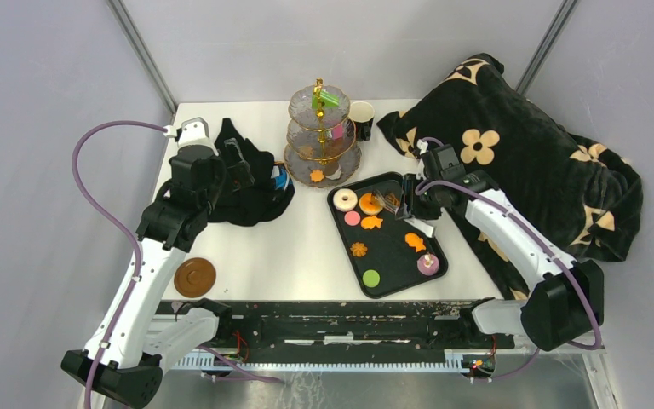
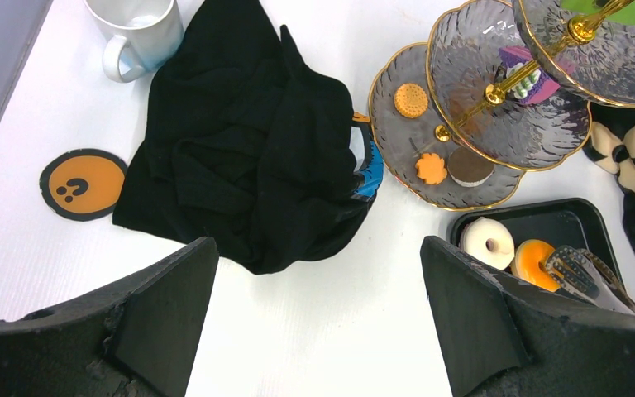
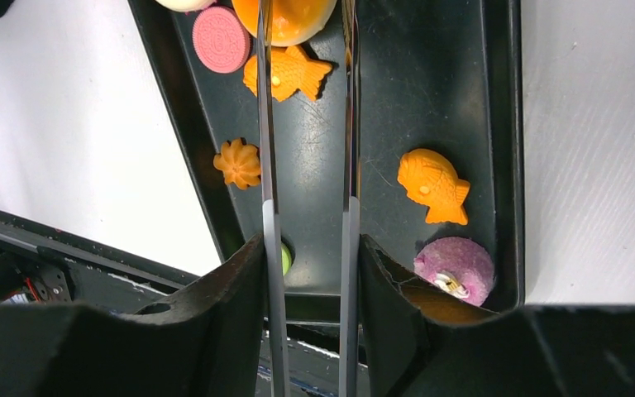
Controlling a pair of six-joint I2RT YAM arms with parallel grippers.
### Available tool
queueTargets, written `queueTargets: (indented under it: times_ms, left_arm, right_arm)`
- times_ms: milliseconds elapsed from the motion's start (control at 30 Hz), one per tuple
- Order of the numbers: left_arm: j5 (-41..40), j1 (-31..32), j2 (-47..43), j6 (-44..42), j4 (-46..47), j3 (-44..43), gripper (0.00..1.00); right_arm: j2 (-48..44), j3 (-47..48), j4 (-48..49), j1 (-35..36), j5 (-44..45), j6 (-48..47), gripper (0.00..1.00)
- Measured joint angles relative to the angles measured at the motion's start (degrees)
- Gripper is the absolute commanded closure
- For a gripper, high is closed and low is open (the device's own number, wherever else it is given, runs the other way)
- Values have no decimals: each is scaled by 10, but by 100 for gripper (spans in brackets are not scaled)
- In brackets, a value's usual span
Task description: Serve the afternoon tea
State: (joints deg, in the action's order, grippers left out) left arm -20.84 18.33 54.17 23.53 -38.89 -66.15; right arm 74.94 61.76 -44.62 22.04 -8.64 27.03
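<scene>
Steel is what your right gripper [image 3: 310, 248] has hold of: its fingers press from both sides on a pair of metal tongs [image 3: 269, 165], whose two blades run parallel, a little apart, over the black tray [image 1: 392, 256]. The tong tips reach the orange ring donut [image 3: 293, 16] at the tray's far end; you cannot tell whether they pinch it. Just beside that donut sit a white ring donut [image 2: 488, 241] and a pink sandwich cookie [image 3: 222, 37]. Two orange fish-shaped cookies [image 3: 434, 186], an orange flower cookie [image 3: 238, 163], a green disc [image 1: 371, 278] and a purple cake [image 3: 455, 265] lie elsewhere in the same tray. A few treats already rest on the three-tier glass stand [image 2: 479, 50] beyond the tray.

Your left gripper [image 2: 318, 248] hangs with its jaws spread wide and nothing between them, above the table near a crumpled black cloth [image 2: 248, 149]. A white mug [image 2: 136, 29] sits past the cloth and an orange coaster [image 2: 83, 184] to the left of it.
</scene>
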Motion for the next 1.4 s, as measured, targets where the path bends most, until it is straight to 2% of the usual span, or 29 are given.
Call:
queueTargets:
  times_ms: [300, 500, 767, 1133, 1400]
  left_arm:
    - [0, 0, -3, 0, 0, 0, 1]
    - [0, 0, -8, 0, 0, 0, 1]
    - [0, 0, -10, 0, -2, 0, 1]
    - [0, 0, -10, 0, -2, 0, 1]
    - [-1, 0, -10, 0, -2, 0, 1]
  right_arm:
    - [16, -26, 23, -5, -15, 6, 55]
    - [29, -44, 46, -20, -42, 24, 80]
    - [13, -43, 35, -24, -44, 28, 99]
    - [-44, 32, -47, -25, -33, -4, 99]
    - [-40, 221, -112, -24, -62, -28, 99]
